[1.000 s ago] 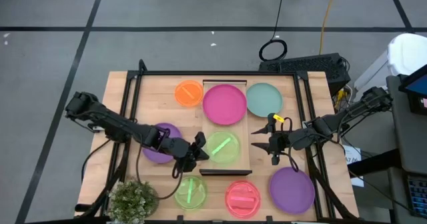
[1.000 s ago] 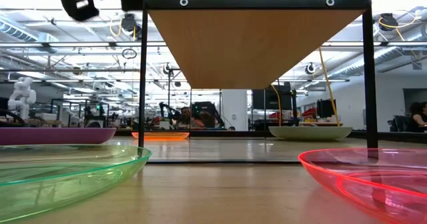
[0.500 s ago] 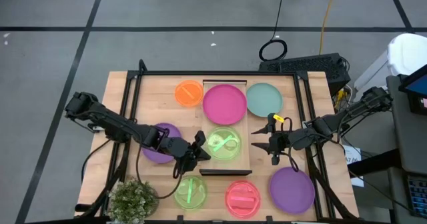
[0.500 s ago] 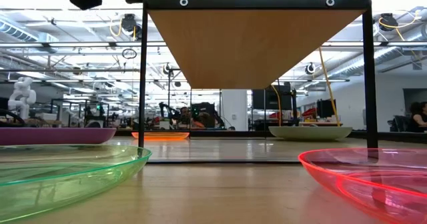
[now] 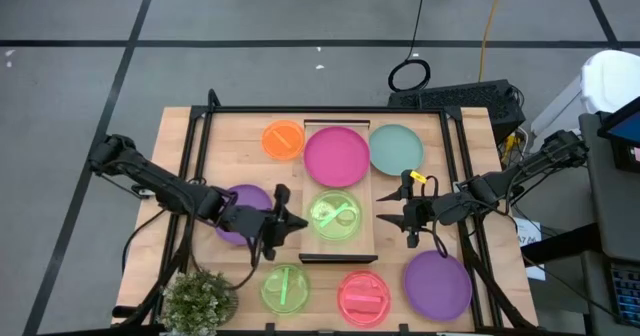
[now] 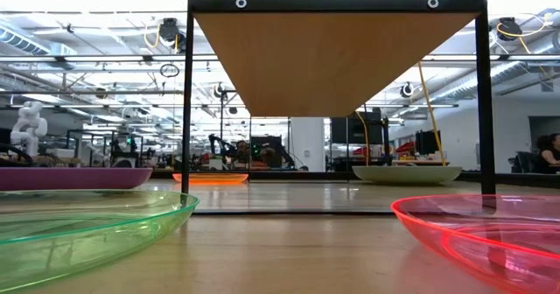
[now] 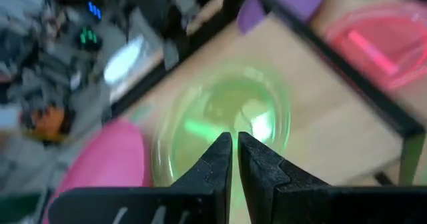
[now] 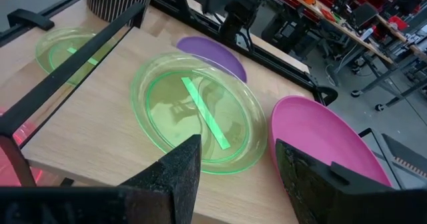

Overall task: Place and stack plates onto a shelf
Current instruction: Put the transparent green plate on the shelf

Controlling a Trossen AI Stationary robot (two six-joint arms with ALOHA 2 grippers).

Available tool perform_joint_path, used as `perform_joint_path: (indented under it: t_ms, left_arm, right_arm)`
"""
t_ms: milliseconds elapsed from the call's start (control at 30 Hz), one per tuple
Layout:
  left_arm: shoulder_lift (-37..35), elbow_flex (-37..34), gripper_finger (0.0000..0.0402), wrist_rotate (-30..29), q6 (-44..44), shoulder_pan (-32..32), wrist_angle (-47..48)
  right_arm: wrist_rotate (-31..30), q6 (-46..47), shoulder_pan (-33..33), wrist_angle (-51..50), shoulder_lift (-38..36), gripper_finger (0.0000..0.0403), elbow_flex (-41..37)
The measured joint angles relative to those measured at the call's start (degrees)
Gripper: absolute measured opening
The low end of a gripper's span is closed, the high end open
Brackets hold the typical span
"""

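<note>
Left claw (image 5: 283, 219) closed, empty, beside shelf's (image 5: 368, 201) left edge; right claw (image 5: 408, 214) open. Risk: clipping green plate (image 5: 335, 217), sliding it against magenta plate (image 5: 336, 156).

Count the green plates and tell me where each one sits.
2. One green plate lies on the shelf, next to the magenta plate. The other green plate lies on the tabletop beside the pink-red plate. None looks hidden.
</note>
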State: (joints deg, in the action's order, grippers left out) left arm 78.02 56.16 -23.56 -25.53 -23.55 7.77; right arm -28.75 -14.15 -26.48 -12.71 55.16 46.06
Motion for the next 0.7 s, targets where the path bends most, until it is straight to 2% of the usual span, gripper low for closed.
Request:
perform_joint_path:
  t_ms: [367,533,700]
  left_arm:
    - [0.0,0.0,0.0033,-0.1,16.2,7.2,8.8]
    - [1.3,-0.1,0.0032,6.7,19.1,10.7,9.3]
    - [2.6,-0.1,0.0032,7.7,19.9,12.3,10.4]
  right_arm:
    - [0.0,2.0,0.0,0.0,0.0,0.0173,0.0]
    - [0.0,2.0,0.0,0.0,0.0,0.0173,0.0]
    - [0.0,2.5,0.0,-0.4,0.0,0.0173,0.0]
